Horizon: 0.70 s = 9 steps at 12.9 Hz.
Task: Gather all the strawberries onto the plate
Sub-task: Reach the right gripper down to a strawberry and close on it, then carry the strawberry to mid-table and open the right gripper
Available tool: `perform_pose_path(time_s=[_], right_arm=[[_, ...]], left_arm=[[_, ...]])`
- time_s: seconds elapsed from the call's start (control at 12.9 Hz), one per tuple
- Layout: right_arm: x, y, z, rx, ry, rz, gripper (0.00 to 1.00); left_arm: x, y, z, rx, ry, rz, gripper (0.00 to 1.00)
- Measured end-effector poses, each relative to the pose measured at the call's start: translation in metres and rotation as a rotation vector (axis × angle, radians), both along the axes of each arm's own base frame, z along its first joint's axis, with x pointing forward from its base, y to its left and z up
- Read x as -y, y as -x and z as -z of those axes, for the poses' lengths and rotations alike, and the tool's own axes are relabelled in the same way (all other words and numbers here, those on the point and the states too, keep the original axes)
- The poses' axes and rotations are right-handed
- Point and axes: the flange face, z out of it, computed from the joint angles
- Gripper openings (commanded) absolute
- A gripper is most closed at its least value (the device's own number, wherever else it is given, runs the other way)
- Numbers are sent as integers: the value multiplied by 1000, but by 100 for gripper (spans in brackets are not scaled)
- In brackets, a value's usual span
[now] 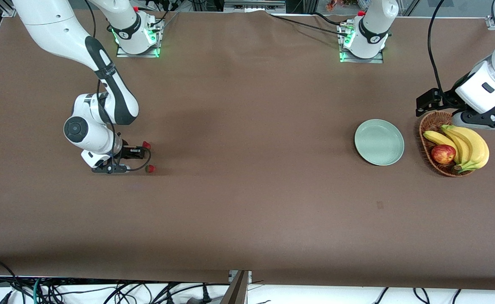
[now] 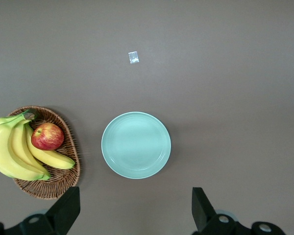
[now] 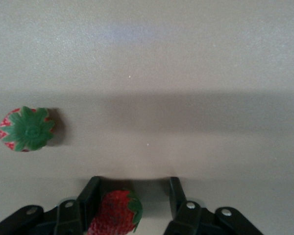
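Brown cloth-covered table (image 1: 247,202); cables (image 1: 40,291) crowd the frame's bottom edge. Right gripper (image 3: 132,205), lower left, spread around a strawberry (image 3: 115,215). Left gripper (image 2: 132,208) waits, released, over the basket (image 1: 425,126), beside the plate (image 1: 379,142).

Right of your frame: basket (image 1: 428,125) holding bananas (image 1: 469,145) and apple (image 1: 443,153). Brown table (image 1: 247,190) throughout.

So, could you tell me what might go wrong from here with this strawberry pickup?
1. The strawberry in the right gripper's open jaws sits against one side, so closing may roll it out.
2. The second strawberry lies close beside and could get knocked away.
3. The plate is at the left arm's end of the table, so a weak grip might drop the berry on that long carry.
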Motion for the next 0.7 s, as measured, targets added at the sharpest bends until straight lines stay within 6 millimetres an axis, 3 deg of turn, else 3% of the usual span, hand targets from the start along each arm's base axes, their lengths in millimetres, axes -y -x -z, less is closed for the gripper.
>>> perform_pose_path(time_s=[0.15,0.23,0.54,0.7], right_arm=[[-1,1,0,-12,-5,10,64],[-1,2,0,-14,-6,12,59],[1,2,-3,-22,-5,18,21],[-2,4,-5,-43,-11,21,13]], left_arm=[[0,0,0,0,0,0,100],[0,0,0,0,0,0,100],[0,0,0,0,0,0,100],[0,0,0,0,0,0,100]])
